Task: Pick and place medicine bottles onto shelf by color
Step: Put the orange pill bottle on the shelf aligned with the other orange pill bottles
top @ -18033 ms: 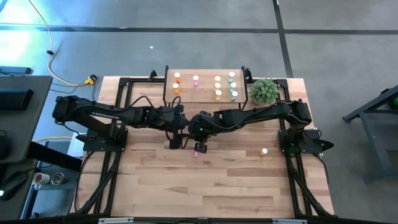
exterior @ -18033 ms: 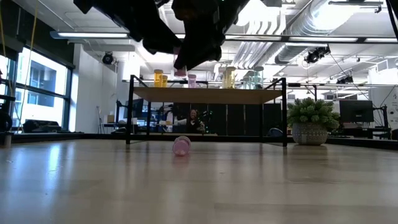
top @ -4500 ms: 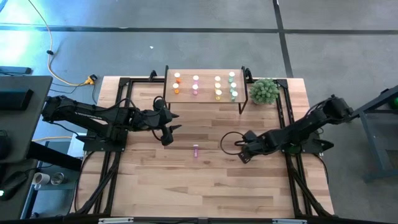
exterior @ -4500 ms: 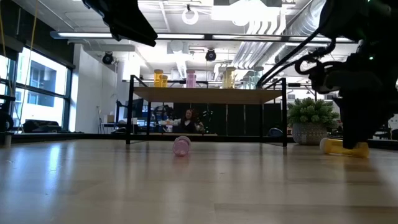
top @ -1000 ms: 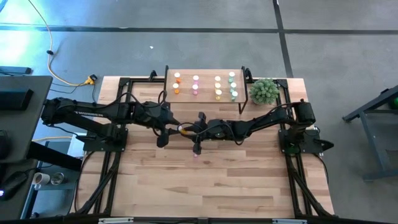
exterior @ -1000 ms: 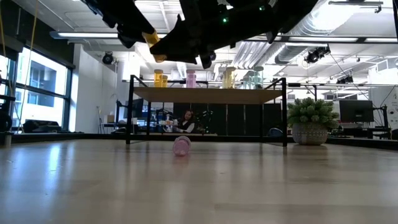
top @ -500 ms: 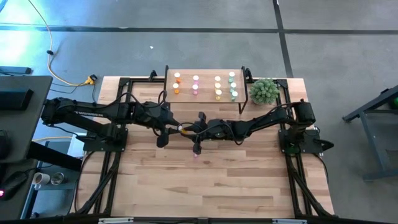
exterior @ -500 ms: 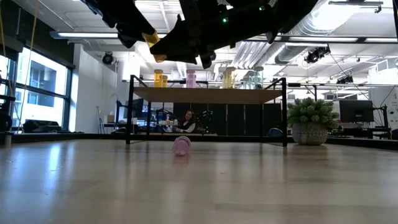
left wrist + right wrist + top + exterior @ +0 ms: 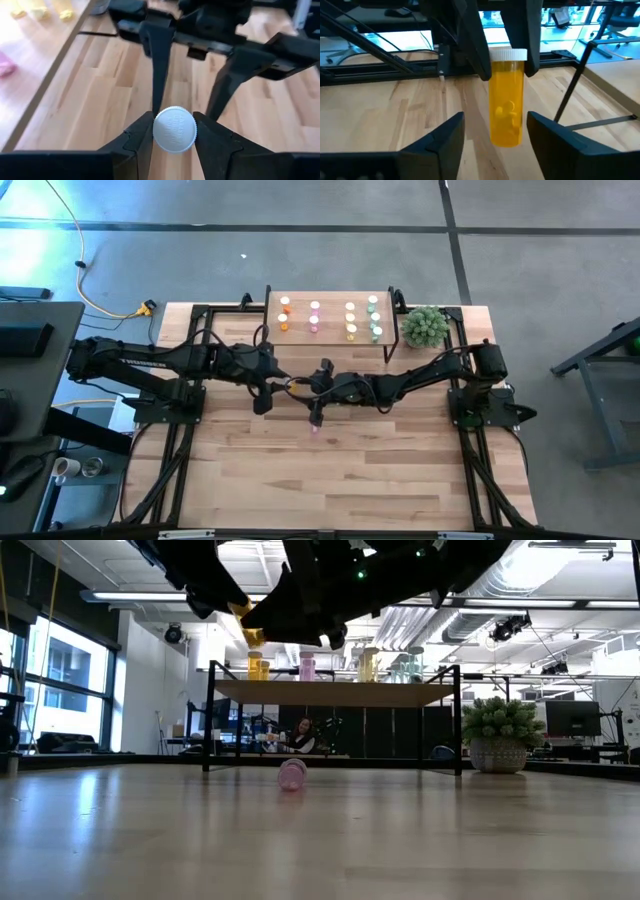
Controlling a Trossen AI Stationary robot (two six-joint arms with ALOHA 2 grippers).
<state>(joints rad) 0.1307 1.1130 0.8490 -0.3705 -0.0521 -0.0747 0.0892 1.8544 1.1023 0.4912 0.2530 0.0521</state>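
Fingers of the left gripper (image 9: 173,145) are clamped on the white cap of a yellow bottle (image 9: 507,95), which is held in the air above the middle of the worktop (image 9: 400,470). Fingers of the right gripper (image 9: 495,132) are spread to either side of the bottle's body, apart from it. A pink bottle (image 9: 292,774) is seen lying on the worktop before the shelf (image 9: 335,692), on which other bottles stand.
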